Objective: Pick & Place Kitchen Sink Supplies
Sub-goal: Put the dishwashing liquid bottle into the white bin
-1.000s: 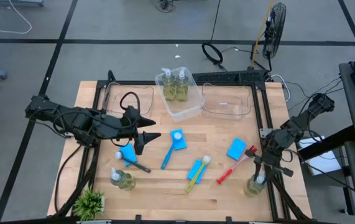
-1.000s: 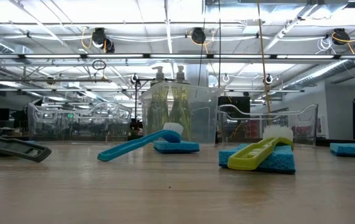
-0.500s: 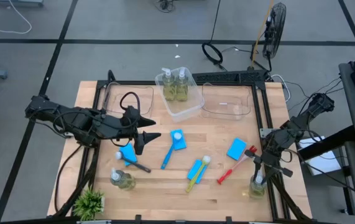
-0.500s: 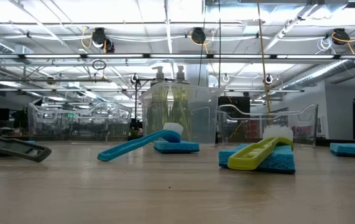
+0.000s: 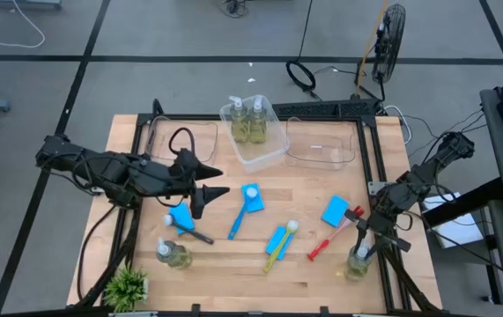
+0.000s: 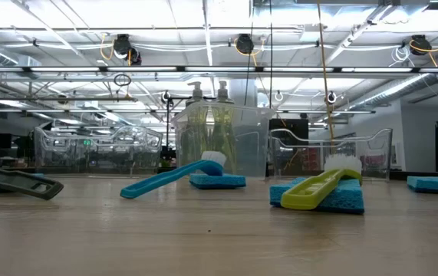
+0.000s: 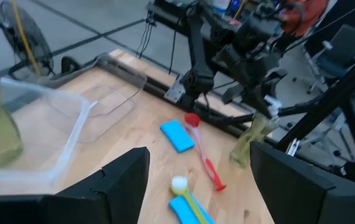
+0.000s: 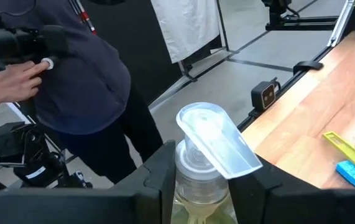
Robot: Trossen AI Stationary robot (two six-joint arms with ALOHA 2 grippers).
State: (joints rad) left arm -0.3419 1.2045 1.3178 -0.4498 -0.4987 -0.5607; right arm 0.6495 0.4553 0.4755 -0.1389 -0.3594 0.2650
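My right gripper (image 5: 362,243) is shut on a clear pump bottle of yellowish soap (image 5: 359,262) over the table's near right corner. My left gripper (image 5: 205,190) hovers open over the table's left half, touching nothing. Below it lie a blue sponge (image 5: 181,217) and a black brush (image 5: 195,234); another soap bottle (image 5: 173,254) stands nearer the front. A blue brush (image 5: 238,220) rests its head on a sponge (image 5: 253,200). A yellow-green brush (image 5: 279,246) lies on a third sponge (image 5: 275,238). A red brush (image 5: 332,236) lies beside a fourth (image 5: 336,211). My right gripper pinches the soap bottle by its neck (image 8: 201,163), just under the clear pump head (image 8: 217,140), with one finger (image 8: 158,177) on each side. The fingers come nearly level from the table's right side. The bottle hangs tilted below them (image 7: 250,142); whether its base touches the table I cannot tell.
At the far middle a clear bin (image 5: 253,132) holds two soap bottles; another clear bin (image 5: 320,144) beside it holds nothing, and a third (image 5: 165,139) lies under my left arm. A potted plant (image 5: 128,286) stands at the near left corner. A person (image 8: 84,81) stands off the near side of the table.
My right gripper has tipped a little with the soap bottle, and the bottle's body has swung slightly toward the table's left. My left gripper has kept still.
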